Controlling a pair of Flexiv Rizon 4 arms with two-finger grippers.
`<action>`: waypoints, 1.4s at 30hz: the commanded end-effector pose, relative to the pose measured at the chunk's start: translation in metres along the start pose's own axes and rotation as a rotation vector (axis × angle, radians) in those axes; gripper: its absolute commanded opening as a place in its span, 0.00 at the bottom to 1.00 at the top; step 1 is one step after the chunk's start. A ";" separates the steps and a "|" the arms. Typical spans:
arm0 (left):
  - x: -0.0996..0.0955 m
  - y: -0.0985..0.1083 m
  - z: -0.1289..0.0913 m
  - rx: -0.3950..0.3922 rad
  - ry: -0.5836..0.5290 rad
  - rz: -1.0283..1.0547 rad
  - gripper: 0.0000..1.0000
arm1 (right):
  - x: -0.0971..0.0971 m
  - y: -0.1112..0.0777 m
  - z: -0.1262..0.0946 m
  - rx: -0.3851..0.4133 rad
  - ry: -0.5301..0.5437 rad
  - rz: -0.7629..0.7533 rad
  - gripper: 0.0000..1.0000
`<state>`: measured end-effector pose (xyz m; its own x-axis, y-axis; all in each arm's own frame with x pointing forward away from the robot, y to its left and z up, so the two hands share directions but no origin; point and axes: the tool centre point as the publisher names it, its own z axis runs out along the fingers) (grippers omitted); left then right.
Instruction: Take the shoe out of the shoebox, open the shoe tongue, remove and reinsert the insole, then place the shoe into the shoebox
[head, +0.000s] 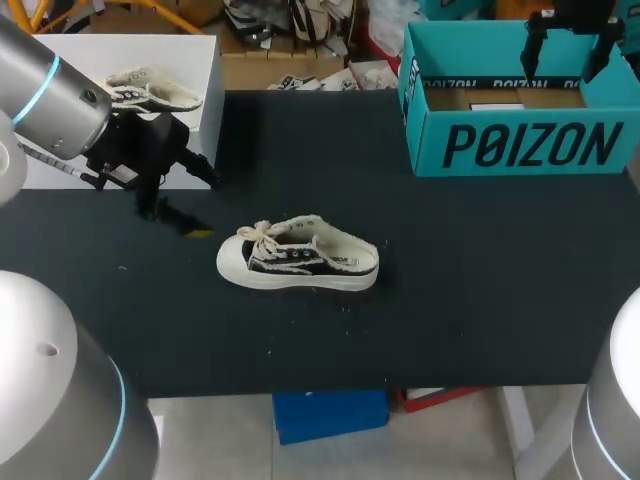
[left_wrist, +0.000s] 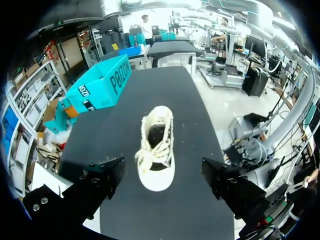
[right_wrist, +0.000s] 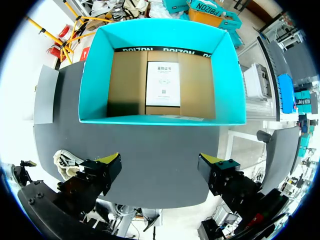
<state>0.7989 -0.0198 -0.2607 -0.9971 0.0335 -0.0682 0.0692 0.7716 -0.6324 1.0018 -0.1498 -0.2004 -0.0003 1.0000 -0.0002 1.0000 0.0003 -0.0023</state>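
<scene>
Near the middle of the dark counter (head: 480, 290), the cream-and-black canvas shoe (head: 298, 254) is sitting sole-down, its long axis running side to side with the toe (head: 230, 263) pointing toward my left end effector (head: 203, 204), which is hanging spread and empty near that toe. Opening the tongue (left_wrist: 156, 144) is probably calling for one arm pinning the heel (head: 365, 258) while the other lifts the tongue from under the laces (head: 262, 233), seemingly knotted; my right end effector (right_wrist: 159, 161) is hovering spread and empty above the teal cardboard shoebox (head: 520, 145).
</scene>
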 end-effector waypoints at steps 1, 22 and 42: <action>-0.012 0.001 0.009 0.005 0.016 0.001 1.00 | 0.000 0.000 0.000 0.000 0.000 0.000 1.00; -0.013 0.001 0.010 -0.005 0.013 0.002 1.00 | 0.037 -0.085 -0.006 -0.132 -0.103 -0.720 1.00; -0.013 0.001 0.010 -0.005 0.013 0.002 1.00 | 0.068 -0.082 0.009 -0.134 0.024 -0.896 1.00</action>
<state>0.8116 -0.0250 -0.2660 -0.9975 0.0433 -0.0565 0.0693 0.7746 -0.6287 0.9168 -0.0838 -0.1989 -0.7630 0.6437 -0.0592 0.6341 0.7631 0.1245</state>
